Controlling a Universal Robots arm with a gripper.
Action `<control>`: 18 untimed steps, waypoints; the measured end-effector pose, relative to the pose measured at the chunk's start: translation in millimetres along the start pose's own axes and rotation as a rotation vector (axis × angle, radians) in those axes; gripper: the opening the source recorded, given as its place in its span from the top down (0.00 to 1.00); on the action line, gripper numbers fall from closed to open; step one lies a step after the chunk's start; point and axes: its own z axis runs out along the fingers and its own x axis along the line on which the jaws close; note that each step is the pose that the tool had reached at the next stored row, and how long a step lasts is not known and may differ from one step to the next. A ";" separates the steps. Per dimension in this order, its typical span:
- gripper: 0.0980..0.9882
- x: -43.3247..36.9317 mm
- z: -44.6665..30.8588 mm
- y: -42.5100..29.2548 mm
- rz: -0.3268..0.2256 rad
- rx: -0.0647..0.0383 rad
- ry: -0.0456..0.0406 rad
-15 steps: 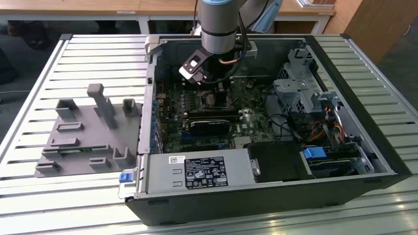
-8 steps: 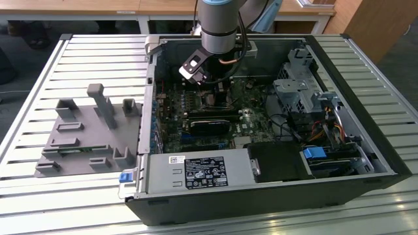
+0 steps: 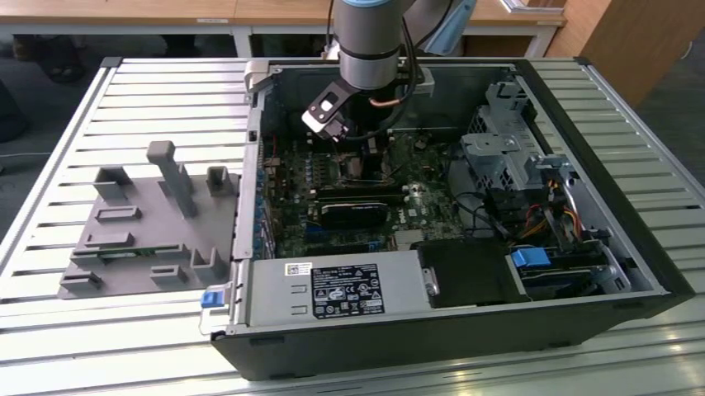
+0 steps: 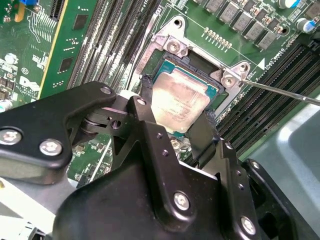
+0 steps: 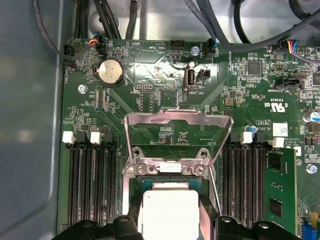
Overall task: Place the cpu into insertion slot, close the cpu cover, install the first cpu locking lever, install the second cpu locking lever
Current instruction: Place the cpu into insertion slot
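Note:
In both wrist views my gripper (image 4: 175, 117) (image 5: 170, 220) is shut on the cpu (image 4: 181, 100) (image 5: 170, 210), a flat silver-tan square, with one black finger on each of two opposite edges. The cpu sits level in or just above the insertion slot (image 4: 186, 64) (image 5: 150, 183), whose silver rim and green board surround it. The cpu cover (image 5: 177, 119), a thin silver frame with a window, stands swung up and open behind the slot. A thin metal locking lever (image 4: 280, 92) sticks out sideways from the socket corner. In the exterior view the gripper (image 3: 358, 153) reaches down into the open computer case.
Black memory strips (image 5: 92, 185) (image 5: 242, 185) flank the slot on both sides. A coin battery (image 5: 109, 71) and cables lie beyond the cover. The case holds a power-supply box (image 3: 330, 289) and a drive cage (image 3: 507, 157). A grey fixture (image 3: 144, 223) rests on the slatted table.

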 end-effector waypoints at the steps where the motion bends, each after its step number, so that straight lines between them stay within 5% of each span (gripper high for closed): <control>1: 0.51 0.0 0.0 0.0 0.001 0.000 -0.0001; 14: 0.51 0.0 1.9 -0.1 0.006 0.000 -0.0004; 18: 0.42 0.0 2.6 -0.2 0.006 0.000 -0.0005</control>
